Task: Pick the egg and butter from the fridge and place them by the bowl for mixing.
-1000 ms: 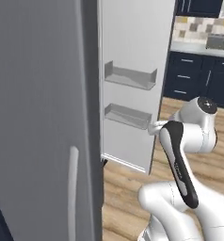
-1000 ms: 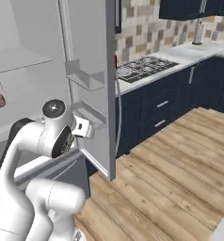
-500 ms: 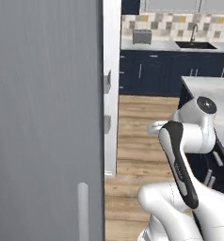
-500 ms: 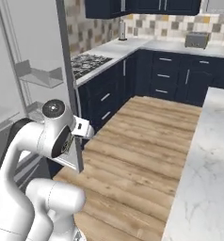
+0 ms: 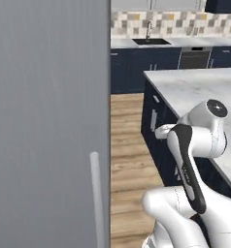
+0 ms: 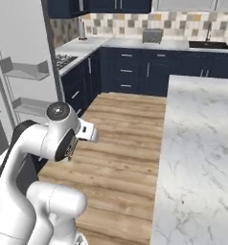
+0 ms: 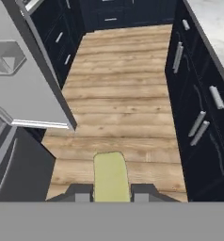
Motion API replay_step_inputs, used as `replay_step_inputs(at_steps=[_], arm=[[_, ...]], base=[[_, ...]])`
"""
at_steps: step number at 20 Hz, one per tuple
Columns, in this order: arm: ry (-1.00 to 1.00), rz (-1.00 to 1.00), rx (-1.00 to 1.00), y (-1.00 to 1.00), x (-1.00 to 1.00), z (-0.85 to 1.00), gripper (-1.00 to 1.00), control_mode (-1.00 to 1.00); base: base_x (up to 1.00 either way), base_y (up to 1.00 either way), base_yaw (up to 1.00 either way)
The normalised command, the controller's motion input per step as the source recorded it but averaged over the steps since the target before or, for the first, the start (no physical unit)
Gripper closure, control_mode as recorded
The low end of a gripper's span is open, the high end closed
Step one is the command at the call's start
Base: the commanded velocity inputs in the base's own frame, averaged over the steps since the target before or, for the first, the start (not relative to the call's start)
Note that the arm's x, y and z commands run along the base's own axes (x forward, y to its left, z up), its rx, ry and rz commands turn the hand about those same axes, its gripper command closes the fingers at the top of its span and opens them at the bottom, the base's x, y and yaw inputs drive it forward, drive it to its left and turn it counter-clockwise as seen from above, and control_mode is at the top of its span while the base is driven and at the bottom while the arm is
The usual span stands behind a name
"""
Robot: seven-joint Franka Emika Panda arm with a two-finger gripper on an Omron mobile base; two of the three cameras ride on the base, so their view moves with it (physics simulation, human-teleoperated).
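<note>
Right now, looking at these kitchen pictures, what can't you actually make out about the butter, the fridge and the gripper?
- Butter, hand view: its lower end is hidden between the gripper fingertips and cut off at the bottom edge.
- Fridge, left base view: the grey door blocks the whole inside, so shelves and contents cannot be seen.
- Fridge interior, right base view: cut off by the left edge; just door bins show.
- Gripper, right base view: the wrist hides the fingertips.

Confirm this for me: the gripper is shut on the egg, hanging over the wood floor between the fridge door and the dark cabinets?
Not the egg. The hand view shows the gripper shut on the butter, an olive-yellow stick, over the wood floor between the fridge door and the dark cabinets.
</note>
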Motion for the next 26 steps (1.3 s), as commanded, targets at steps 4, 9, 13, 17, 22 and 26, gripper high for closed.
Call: replay_step_inputs(at_steps=[4,9,13,17,22,26], arm=[[0.0,0.0,0.0,0.0,0.0,0.0,1.0,1.0],[0.0,0.0,0.0,0.0,0.0,0.0,1.0,1.0],[0.0,0.0,0.0,0.0,0.0,0.0,1.0,1.0],[0.0,0.0,0.0,0.0,0.0,0.0,1.0,1.0],[0.0,0.0,0.0,0.0,0.0,0.0,1.0,1.0],[0.0,0.0,0.0,0.0,0.0,0.0,1.0,1.0]], base=[[-0.87,0.14,-0.13],[-0.85,0.07,-0.17],[-0.73,0.01,-0.2],[-0.61,0.0,-0.24],[-0.12,0.08,-0.68],[0.0,0.11,-0.92]])
